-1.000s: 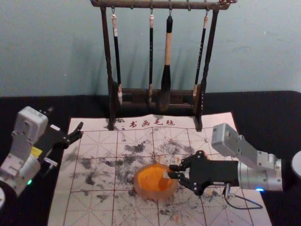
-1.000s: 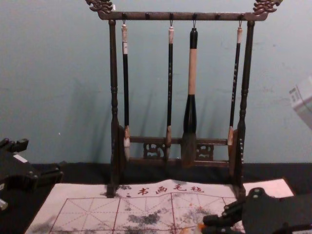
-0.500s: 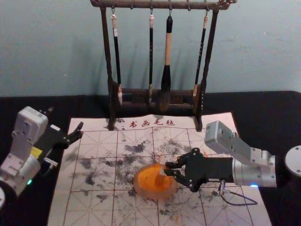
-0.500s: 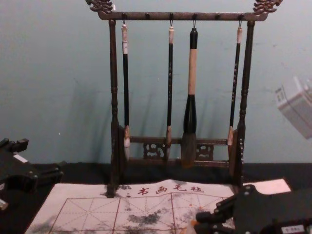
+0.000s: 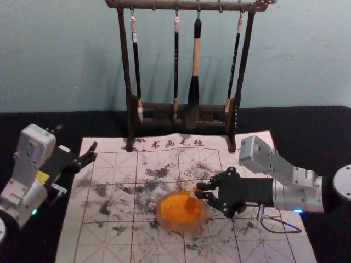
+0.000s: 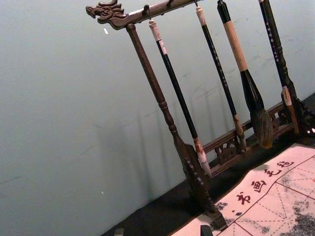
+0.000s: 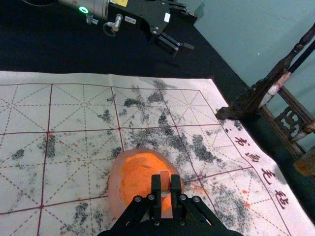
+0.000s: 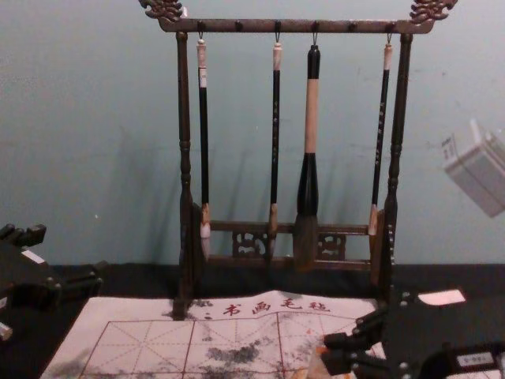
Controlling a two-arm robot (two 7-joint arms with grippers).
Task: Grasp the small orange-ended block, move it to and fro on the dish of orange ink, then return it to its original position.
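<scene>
Pinched between the fingers of my right gripper (image 5: 198,190), the small block (image 7: 165,183) shows pale near my grip and orange at its end, positioned at the dish (image 5: 164,222) of orange ink. Red characters on the mat (image 5: 112,235) read "书画毛毡." My left gripper (image 5: 77,139), fingers spread wide, hangs near the mat's left edge.

Small orange-tinged block (image 7: 165,181), over orange ink (image 7: 138,174), round pinkish dish (image 7: 114,189) on mat (image 7: 69,118)

And it's a calligraphy corner: brushes (image 5: 196,57) hanging on the carved rack (image 5: 125,60), inky gridded mat (image 5: 112,167) before it, pale wall (image 5: 55,60) behind!
</scene>
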